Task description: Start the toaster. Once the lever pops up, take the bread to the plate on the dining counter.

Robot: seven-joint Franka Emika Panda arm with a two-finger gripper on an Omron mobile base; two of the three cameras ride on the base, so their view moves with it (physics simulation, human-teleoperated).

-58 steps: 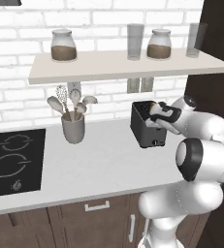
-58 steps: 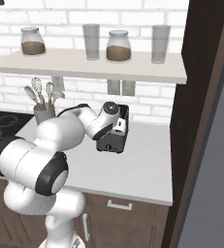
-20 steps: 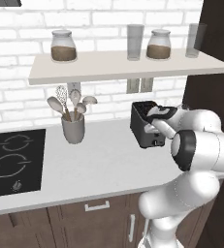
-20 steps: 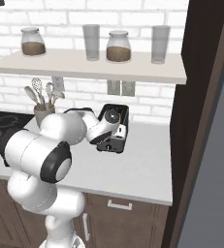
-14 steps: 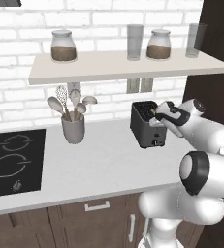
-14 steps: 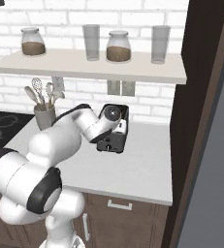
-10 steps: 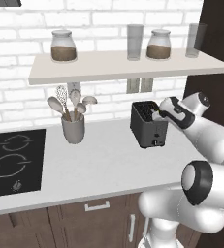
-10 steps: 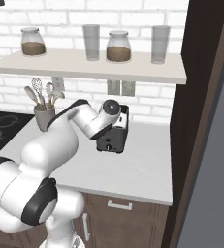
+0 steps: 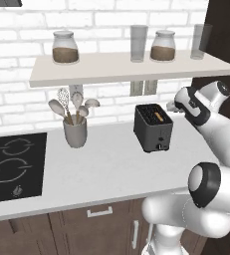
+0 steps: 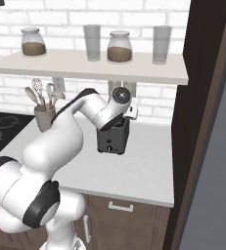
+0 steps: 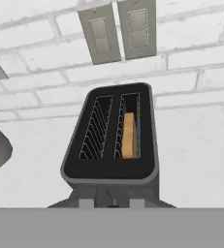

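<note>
white worktop (image 9: 106,169) bears toaster (image 9: 153,127), grey utensil cup (image 9: 75,133), black hob (image 9: 12,164).

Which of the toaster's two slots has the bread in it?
In the hand view, the right-hand slot of the toaster: the golden bread stands in it, while the left-hand slot shows bare wire guides.

Arm up from base, elbow bent, forearm reaching fwd w/ wrist raised high. Tool (image 9: 172,105) at arm's far end, angled down; fingers too small/hidden to tell gap. From right base cam, wrist joint faces cam, hand behind it.
</note>
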